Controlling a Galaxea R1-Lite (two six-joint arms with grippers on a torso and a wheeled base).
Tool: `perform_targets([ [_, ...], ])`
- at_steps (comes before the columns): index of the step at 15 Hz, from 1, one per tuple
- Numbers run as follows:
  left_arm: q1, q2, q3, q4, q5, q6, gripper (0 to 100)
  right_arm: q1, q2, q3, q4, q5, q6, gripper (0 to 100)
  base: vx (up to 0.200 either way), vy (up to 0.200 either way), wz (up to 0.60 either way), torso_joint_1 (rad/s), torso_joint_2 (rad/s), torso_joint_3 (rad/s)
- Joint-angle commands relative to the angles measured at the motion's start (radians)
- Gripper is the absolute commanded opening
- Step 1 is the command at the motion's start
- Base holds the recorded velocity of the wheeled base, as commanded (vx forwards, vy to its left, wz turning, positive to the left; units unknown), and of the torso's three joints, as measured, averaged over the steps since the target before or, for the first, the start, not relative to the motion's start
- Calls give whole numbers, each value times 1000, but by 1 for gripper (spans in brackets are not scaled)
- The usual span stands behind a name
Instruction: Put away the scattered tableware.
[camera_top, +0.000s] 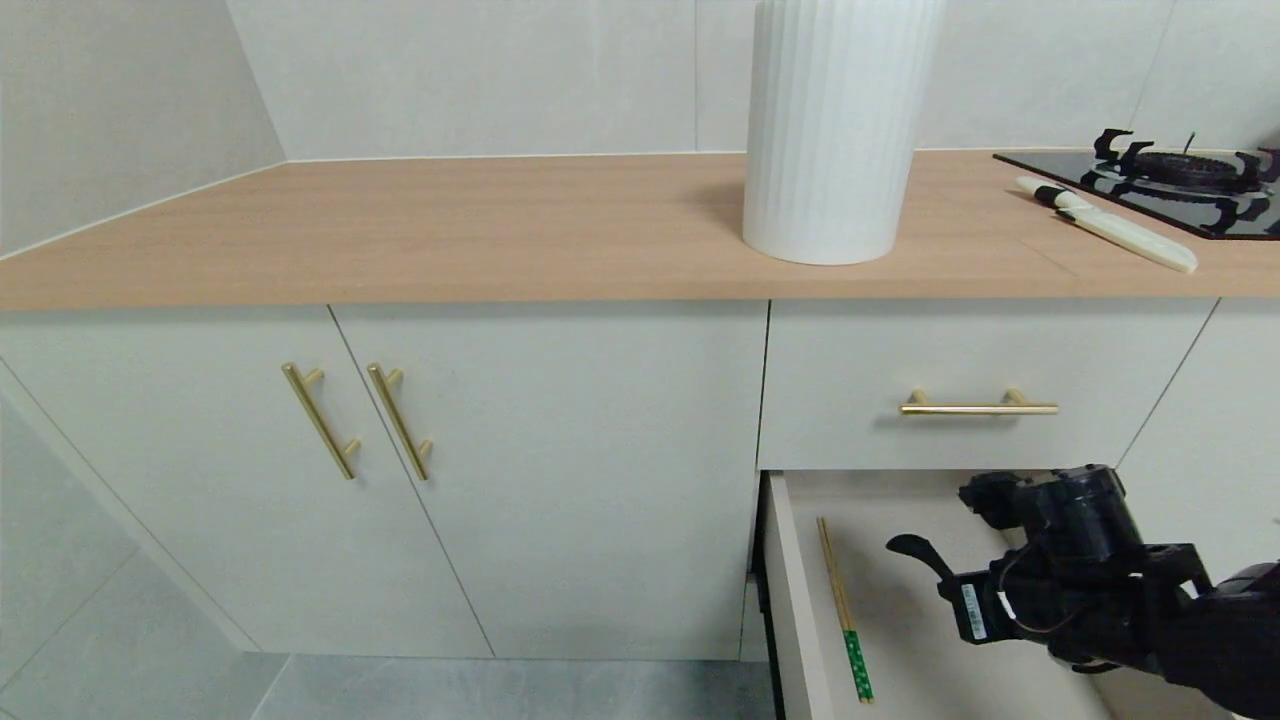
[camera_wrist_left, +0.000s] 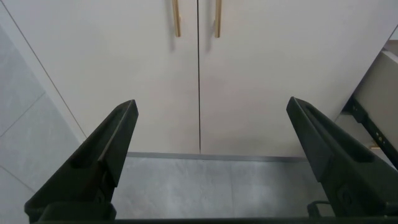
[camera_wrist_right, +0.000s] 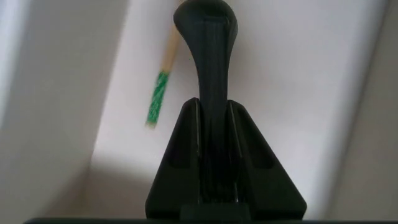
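A pair of wooden chopsticks (camera_top: 845, 615) with green patterned ends lies along the left side of the open lower drawer (camera_top: 792, 600); the right wrist view shows the chopsticks (camera_wrist_right: 160, 93) on the pale drawer floor. My right gripper (camera_top: 908, 546) hovers over the drawer, to the right of the chopsticks, fingers closed on a black spoon; its own camera shows the spoon's handle held between both fingers. A white knife (camera_top: 1112, 226) with a black band lies on the wooden counter (camera_top: 450, 230) at the right. My left gripper (camera_wrist_left: 211, 107) is open, low in front of the cabinet doors.
A tall white ribbed container (camera_top: 830, 130) stands on the counter above the drawers. A black gas hob (camera_top: 1180, 180) sits at the far right. The upper drawer with a brass handle (camera_top: 978, 407) is closed. Two cabinet doors with brass handles (camera_top: 360, 420) are closed on the left.
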Motion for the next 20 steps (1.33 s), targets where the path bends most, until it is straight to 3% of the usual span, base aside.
perform_targets([
  [1,0,0,0,0,0,-1,100,8,232,-3,-138,-79,30,0,0,0,0,0,0,0],
  [6,0,0,0,0,0,-1,100,-4,407,1,-362,-134,31,0,0,0,0,0,0,0],
  [20,0,0,0,0,0,-1,100,-29,481,0,-479,-164,24,0,0,0,0,0,0,0],
])
